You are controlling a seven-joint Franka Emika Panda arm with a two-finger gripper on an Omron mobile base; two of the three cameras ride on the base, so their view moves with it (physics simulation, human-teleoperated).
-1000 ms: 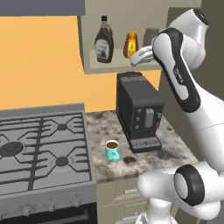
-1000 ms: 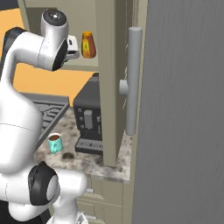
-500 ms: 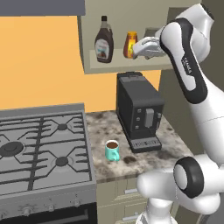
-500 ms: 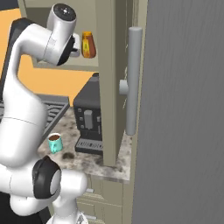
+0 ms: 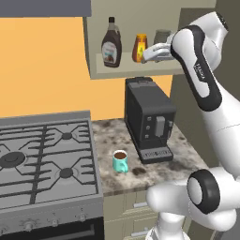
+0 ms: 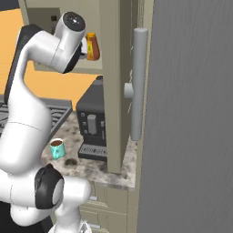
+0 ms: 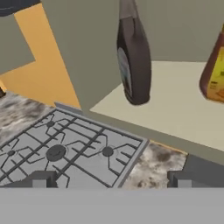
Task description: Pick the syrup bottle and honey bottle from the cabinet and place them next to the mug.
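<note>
The tall dark-brown syrup bottle (image 5: 111, 47) stands at the left of the cabinet shelf (image 5: 123, 71), with the shorter orange honey bottle (image 5: 139, 48) to its right. My gripper (image 5: 146, 55) hovers at shelf height just right of the honey bottle and is open. In the hand view the fingertips (image 7: 42, 179) stand wide apart with nothing between them. There the syrup bottle (image 7: 133, 61) is ahead and the honey bottle (image 7: 214, 70) is cut by the right edge. The teal mug (image 5: 120, 161) with brown liquid sits on the counter below.
A black coffee machine (image 5: 147, 119) stands under the shelf, right of the mug. A gas stove (image 5: 42, 159) takes up the left. A grey jar (image 5: 161, 36) is behind my hand on the shelf. The open cabinet door with its handle (image 6: 136, 86) stands to the right.
The arm has shifted only slightly, keeping the hand at shelf level beside the honey bottle. The bottles and the mug have stayed put, and the jaws remain open.
</note>
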